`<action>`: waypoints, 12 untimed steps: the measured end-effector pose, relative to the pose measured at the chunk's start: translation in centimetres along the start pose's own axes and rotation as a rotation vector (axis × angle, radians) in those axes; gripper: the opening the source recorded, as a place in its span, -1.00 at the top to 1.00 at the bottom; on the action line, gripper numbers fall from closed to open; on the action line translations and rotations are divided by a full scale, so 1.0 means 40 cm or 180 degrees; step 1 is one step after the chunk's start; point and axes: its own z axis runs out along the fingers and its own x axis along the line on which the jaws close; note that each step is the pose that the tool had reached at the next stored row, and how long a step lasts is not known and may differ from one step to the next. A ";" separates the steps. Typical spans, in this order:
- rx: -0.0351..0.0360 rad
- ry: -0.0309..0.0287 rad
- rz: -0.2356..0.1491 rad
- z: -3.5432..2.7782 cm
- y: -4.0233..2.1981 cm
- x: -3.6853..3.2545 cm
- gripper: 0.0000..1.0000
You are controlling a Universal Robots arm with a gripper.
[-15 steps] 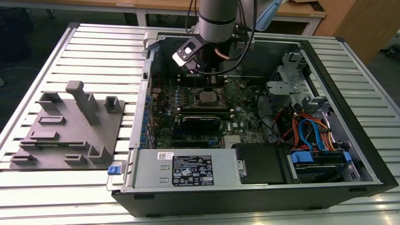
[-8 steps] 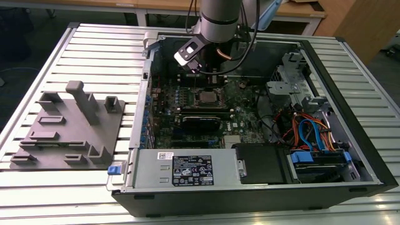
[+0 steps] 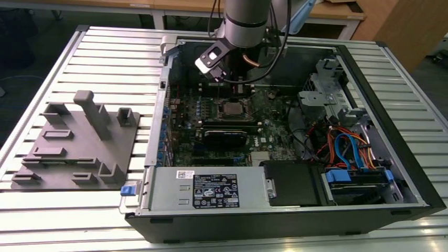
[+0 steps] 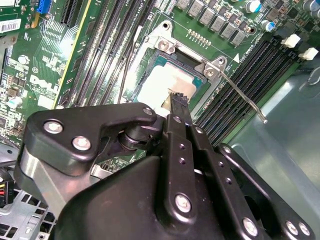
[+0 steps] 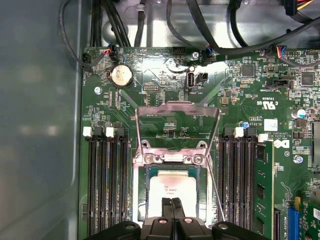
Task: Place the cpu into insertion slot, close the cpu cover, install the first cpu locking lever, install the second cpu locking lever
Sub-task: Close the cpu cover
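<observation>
The cpu lies flat in the insertion slot on the green motherboard, its silvery top facing up; it also shows in the second wrist view as the cpu and in the exterior view as the cpu. The cpu cover, a silvery frame with a cut-out middle, stands swung open on its hinge, away from the slot. A thin locking lever sticks up unlatched beside the slot, seen as the lever. My gripper hovers just over the cpu's edge, fingers shut together with nothing between them.
Black memory slots flank the socket on both sides. Cables run along the case wall beyond the board. The open computer case holds drives and wiring at the exterior view's right. A grey fixture block sits on the slatted table at that view's left.
</observation>
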 end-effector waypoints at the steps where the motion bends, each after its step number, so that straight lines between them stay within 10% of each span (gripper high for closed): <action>1: 0.0000 0.0000 0.0000 -0.001 0.000 0.000 0.80; 12: 0.0000 0.0000 0.0000 -0.019 0.000 0.000 0.80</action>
